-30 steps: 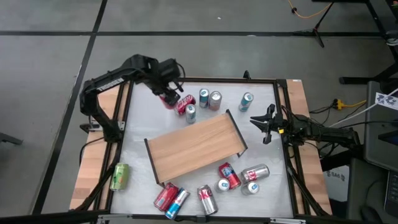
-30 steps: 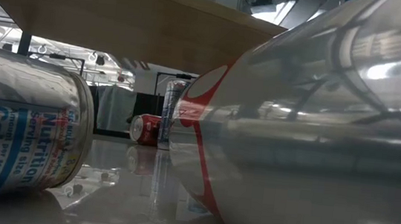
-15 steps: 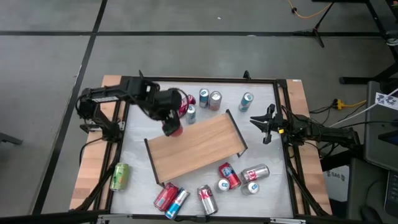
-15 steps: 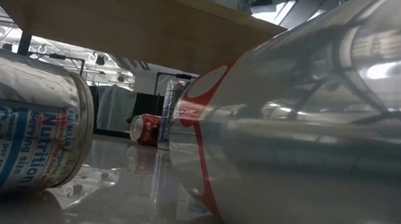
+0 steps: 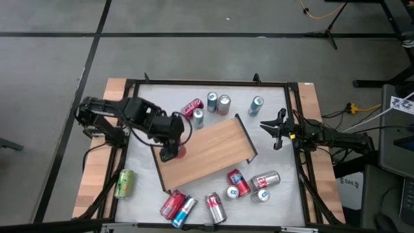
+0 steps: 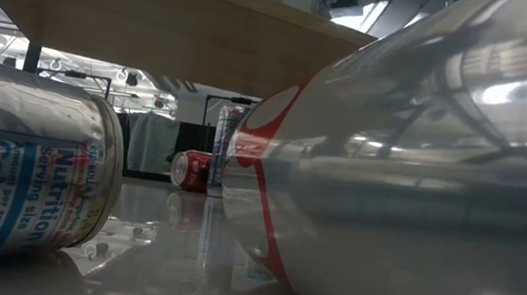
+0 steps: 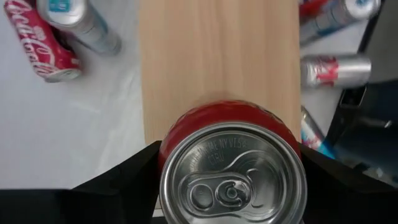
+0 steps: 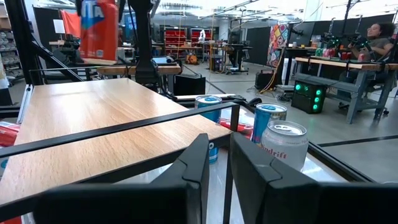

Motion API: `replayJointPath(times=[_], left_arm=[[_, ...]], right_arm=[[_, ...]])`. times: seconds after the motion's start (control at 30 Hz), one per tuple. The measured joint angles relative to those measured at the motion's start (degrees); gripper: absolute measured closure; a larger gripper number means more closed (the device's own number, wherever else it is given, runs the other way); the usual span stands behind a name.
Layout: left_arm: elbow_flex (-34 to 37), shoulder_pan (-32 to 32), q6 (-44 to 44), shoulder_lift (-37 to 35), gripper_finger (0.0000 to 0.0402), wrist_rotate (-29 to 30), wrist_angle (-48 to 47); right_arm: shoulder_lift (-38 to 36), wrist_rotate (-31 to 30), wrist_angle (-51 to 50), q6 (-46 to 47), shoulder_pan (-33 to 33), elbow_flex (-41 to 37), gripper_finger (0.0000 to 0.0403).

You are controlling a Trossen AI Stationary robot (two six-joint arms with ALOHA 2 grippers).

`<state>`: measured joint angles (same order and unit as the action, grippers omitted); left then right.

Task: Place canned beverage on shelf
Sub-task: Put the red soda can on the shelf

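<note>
The left tool (image 5: 171, 150) grips a red can (image 7: 233, 168) upright, long axis vertical and pull-tab lid facing up (the wrist camera looks straight down on it), over the left end of the shelf (image 5: 210, 152). The shelf, a light wooden board in a thin black frame, lies with its long side running diagonally across the white worktop (image 5: 145, 194), with other cans scattered around it. At the right edge, the right tool (image 5: 277, 129) waits with its fingers slightly open, empty.
</note>
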<state>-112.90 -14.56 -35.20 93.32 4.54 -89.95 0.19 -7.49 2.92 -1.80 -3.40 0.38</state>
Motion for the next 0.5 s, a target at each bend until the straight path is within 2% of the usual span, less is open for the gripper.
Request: replayJointPath(times=[0.17,0.5], left_arm=[[1.95,-2.18,3.15,-0.28,0.0124,0.43,-0.02],[5.39,-2.08,7.32,-3.33,0.0119,3.83,-0.05]], right_arm=[[0.01,0.0,0.0,0.0,-0.02,0.0,0.0347],[0.0,0.02,-0.02,0.0,0.0,0.0,0.0347]])
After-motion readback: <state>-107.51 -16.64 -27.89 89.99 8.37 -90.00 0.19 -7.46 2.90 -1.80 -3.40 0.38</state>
